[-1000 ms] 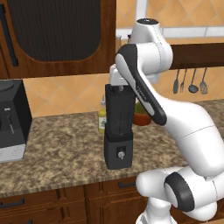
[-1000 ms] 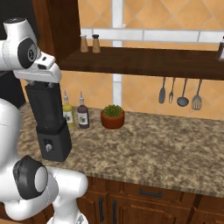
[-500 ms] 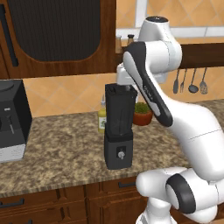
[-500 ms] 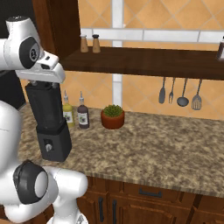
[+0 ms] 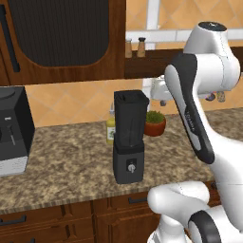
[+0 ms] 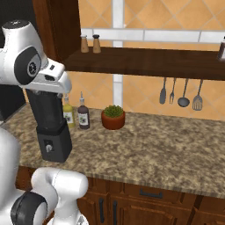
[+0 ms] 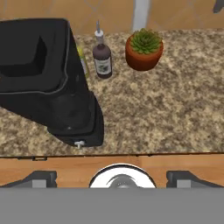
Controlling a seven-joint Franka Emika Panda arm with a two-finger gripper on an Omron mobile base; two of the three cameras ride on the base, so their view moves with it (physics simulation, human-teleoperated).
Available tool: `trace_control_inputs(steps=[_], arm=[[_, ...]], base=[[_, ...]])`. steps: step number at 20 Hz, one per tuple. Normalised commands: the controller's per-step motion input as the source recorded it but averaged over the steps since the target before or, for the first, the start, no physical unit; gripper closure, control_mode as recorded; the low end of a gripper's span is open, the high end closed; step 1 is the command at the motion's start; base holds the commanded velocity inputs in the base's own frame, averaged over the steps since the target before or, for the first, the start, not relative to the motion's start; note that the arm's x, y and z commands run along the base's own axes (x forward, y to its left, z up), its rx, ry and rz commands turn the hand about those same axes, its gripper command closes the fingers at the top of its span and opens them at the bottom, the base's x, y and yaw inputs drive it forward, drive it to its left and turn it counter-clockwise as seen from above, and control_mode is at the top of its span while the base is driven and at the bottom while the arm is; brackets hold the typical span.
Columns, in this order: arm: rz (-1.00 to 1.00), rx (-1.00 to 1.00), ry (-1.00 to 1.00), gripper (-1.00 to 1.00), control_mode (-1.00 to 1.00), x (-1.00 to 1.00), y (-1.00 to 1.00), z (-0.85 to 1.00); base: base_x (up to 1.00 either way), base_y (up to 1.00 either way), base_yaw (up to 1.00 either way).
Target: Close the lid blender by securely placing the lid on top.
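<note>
The tall black blender (image 5: 129, 142) stands on the granite counter (image 5: 71, 166), its knob facing the front edge. The black square lid (image 7: 27, 53) with its raised centre sits on the jar's mouth; the same lid (image 5: 130, 95) shows as the jar's dark top. My gripper (image 5: 159, 94) hovers just right of the jar's top, apart from it. In the hand view I look down on the blender (image 7: 65, 105) from the side. My gripper (image 7: 113, 178) is open, fingertips (image 7: 41, 178) wide apart with nothing between them. The hand (image 6: 56, 82) also shows in front of the jar's top.
A potted plant (image 5: 154, 123) and two bottles, one dark (image 6: 82, 115) and one yellow (image 6: 67, 113), stand behind the blender. A boxy black-and-grey appliance (image 5: 12, 130) sits at the far left. Utensils (image 6: 180, 92) hang on the wall, under a shelf with shakers (image 6: 88, 43).
The hand has moved right, from directly over the jar's top to beside it. The blender has stayed in place.
</note>
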Motion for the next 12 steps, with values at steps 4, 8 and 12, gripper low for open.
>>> trace_control_inputs(steps=[4,8,12], arm=[[0.0,0.04,-0.01,-1.0,-1.0,-0.4,-0.84,0.0],[0.0,0.01,-0.01,-1.0,-1.0,-0.14,-0.77,0.0],[0.0,0.0,-0.01,-1.0,-1.0,0.0,-0.64,0.0]], base=[[0.0,0.0,0.0],[0.0,0.0,0.0],[0.0,0.0,0.0]])
